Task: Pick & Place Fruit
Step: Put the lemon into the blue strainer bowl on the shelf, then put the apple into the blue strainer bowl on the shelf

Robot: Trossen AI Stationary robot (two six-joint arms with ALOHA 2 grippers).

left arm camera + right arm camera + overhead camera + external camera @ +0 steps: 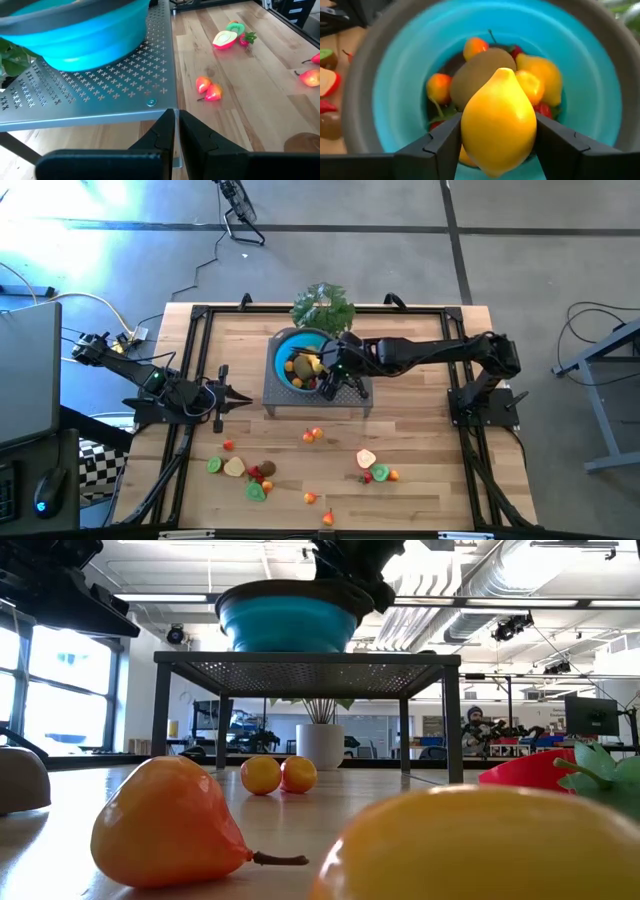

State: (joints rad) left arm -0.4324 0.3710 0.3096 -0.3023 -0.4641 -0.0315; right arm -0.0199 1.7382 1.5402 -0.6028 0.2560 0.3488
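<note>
Clamped between the two dark fingers of the right gripper (498,145) is a glossy yellow plastic lemon (498,122), held directly above the mouth of the round blue bowl with the grey rim (385,100); the step in hand is judged to be the release of this fruit into the bowl; it would be done well if the gripper were kept centred over the opening, lowered a little so that the lemon does not bounce off the pile beneath, and then opened fully before being raised straight up; since the lemon is round and smooth, it may be expected to roll to one side once freed, so a drop near the rim is best avoided.

Below the right gripper, the bowl already holds a brown kiwi-like fruit (480,70), a yellow pear-shaped piece (547,72), small orange-red fruits (439,86) and bits of red and green, heaped toward the bottom; room remains above them; the bowl stands on a grey perforated metal stand (105,95) on the wooden surface (420,460).

Well apart from the right gripper, on the near part of the surface, more toy fruits (250,472) lie scattered, so the task is judged well advanced but unfinished.

Off to the left of the stand, the left gripper (176,125) waits just beside its edge with fingers closed together and nothing between them.
</note>
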